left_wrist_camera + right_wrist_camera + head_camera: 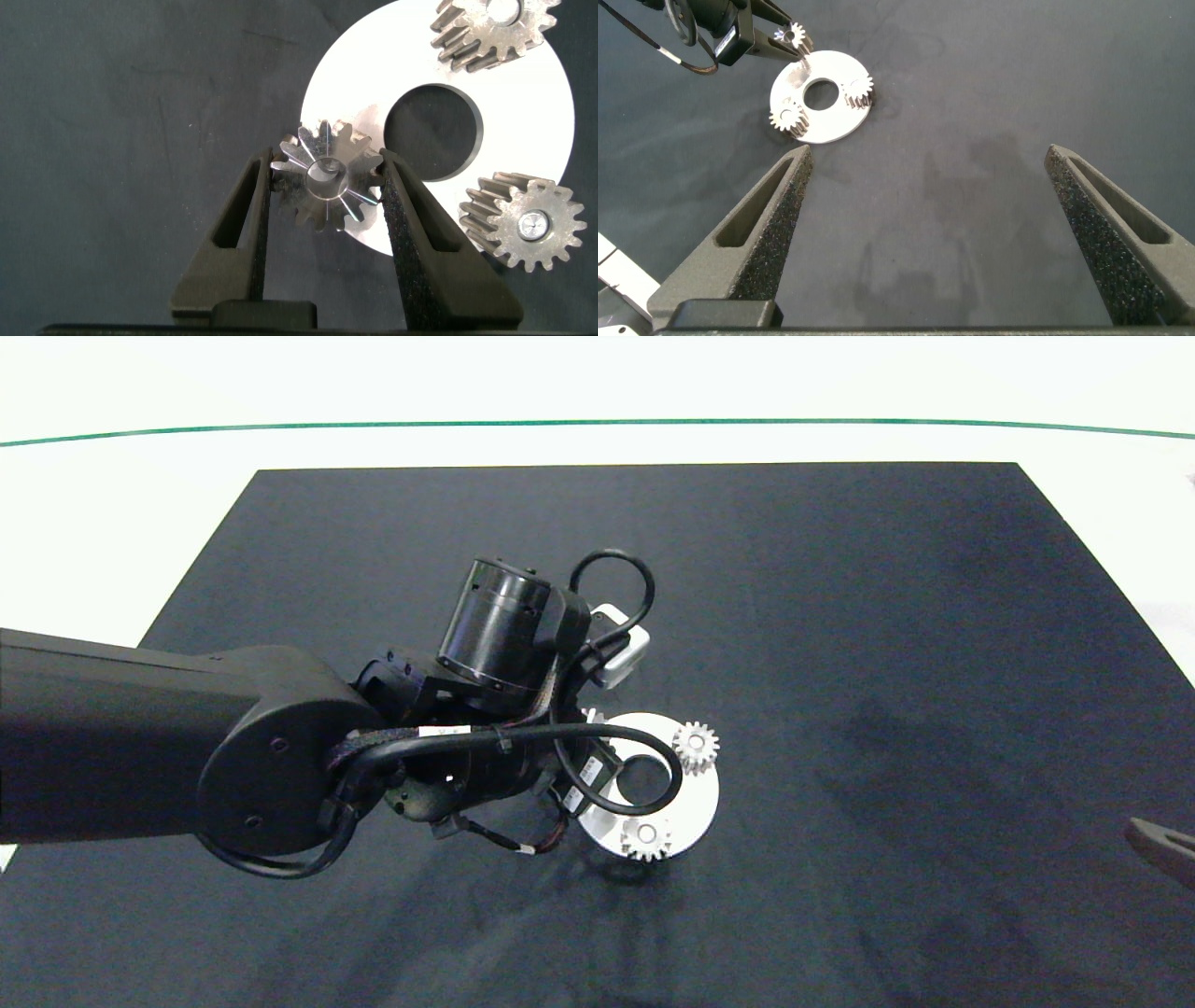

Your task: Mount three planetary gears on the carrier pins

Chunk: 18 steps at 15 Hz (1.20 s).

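Black mat (840, 616); white disc (542, 140) carries two gears. Left gripper (325, 182) pinches third gear (327, 177) at disc edge, likely over last pin. Right gripper (943, 233) spread, well apart.

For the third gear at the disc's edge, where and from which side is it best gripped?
By opposite teeth, from above, as the left hand holds the gear now: its bore stays clear for a pin on the disc.

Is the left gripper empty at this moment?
No, the left gripper holds a planetary gear between its fingers at the white disc's edge.
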Available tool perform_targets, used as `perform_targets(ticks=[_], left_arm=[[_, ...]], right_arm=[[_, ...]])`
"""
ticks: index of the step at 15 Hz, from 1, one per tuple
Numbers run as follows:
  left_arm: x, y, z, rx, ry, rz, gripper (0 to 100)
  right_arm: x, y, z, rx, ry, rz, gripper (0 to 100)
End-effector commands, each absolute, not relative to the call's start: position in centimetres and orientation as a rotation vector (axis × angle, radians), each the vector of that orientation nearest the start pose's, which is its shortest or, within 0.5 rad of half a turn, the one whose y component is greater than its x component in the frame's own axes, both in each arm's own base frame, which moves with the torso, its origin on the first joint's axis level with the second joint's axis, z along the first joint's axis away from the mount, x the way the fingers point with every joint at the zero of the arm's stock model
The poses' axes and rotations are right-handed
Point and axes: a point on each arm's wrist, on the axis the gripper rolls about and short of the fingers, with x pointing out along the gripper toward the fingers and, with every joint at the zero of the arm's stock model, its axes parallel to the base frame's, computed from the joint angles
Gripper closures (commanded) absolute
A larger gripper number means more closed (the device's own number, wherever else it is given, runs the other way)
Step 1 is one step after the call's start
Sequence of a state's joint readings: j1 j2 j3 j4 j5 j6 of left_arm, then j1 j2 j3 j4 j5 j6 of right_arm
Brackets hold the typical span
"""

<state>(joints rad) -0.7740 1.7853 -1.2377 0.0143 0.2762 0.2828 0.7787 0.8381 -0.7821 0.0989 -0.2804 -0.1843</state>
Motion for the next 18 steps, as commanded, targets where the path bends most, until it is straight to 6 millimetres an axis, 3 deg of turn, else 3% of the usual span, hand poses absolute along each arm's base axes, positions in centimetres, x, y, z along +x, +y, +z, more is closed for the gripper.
perform_targets(ticks=[1,15,16,18], left_arm=[[24.65,-23.34,20.93,0.561,0.429,-0.556,81],[24.73,-23.94,20.52,0.548,0.412,-0.563,81],[24.71,-23.91,20.42,0.550,0.416,-0.563,0],[24.58,-23.85,20.29,0.553,0.420,-0.565,0]], right_arm=[[6.03,5.08,27.28,-0.262,0.090,0.508,0],[6.03,5.08,27.28,-0.263,0.090,0.508,0],[6.03,5.08,27.28,-0.263,0.090,0.508,0],[6.03,5.08,27.28,-0.263,0.090,0.508,0]])
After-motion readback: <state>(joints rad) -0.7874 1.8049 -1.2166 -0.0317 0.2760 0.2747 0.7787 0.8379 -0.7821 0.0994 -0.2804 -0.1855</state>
